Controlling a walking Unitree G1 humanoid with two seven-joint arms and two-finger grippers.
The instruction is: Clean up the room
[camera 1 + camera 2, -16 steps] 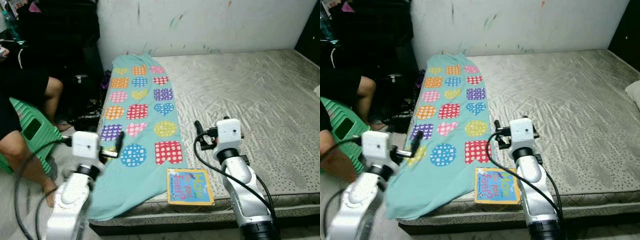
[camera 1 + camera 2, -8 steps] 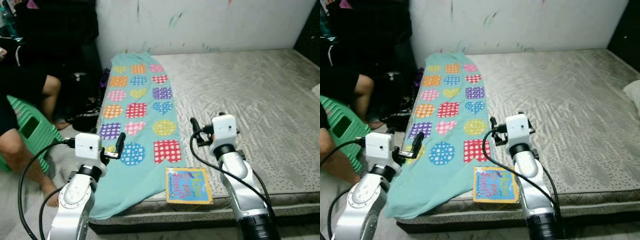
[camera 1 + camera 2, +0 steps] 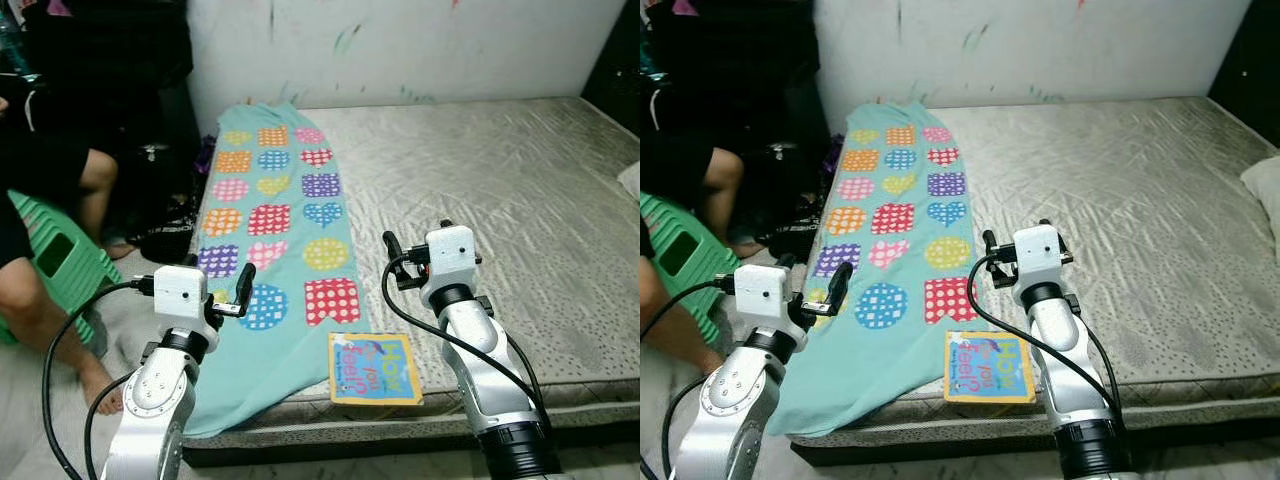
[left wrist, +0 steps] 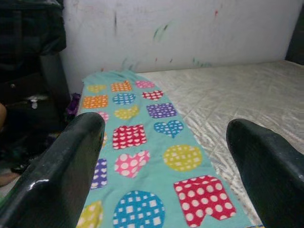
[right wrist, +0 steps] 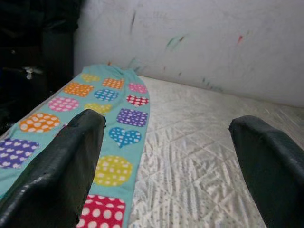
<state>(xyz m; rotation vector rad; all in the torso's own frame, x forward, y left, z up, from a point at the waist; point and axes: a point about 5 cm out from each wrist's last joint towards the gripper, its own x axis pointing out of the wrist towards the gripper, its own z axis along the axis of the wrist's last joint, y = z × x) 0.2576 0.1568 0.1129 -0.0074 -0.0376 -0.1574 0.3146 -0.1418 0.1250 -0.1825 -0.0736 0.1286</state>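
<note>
Two grippers raised over the near edge of the mattress (image 3: 520,200), neither holding anything.

Left eye view: teal blanket (image 3: 275,215) with dotted patches lies as a long strip down the bed's left side, its near end drooping over the edge. Picture book (image 3: 374,368) flat at the near edge, just beside the blanket. Left gripper (image 3: 242,290) hovers over the blanket's lower left margin; right gripper (image 3: 392,252) hovers over bare mattress just right of the blanket. Both look staged for a reach, probably at the blanket or book.

Right eye view: a person's leg (image 3: 712,180) and a green stool (image 3: 675,255) sit left of the bed; keep the left arm clear.

Left wrist view: fingers (image 4: 57,171) spread wide, blanket between them.

Right wrist view: fingers (image 5: 61,171) likewise wide apart, blanket edge and mattress ahead.
</note>
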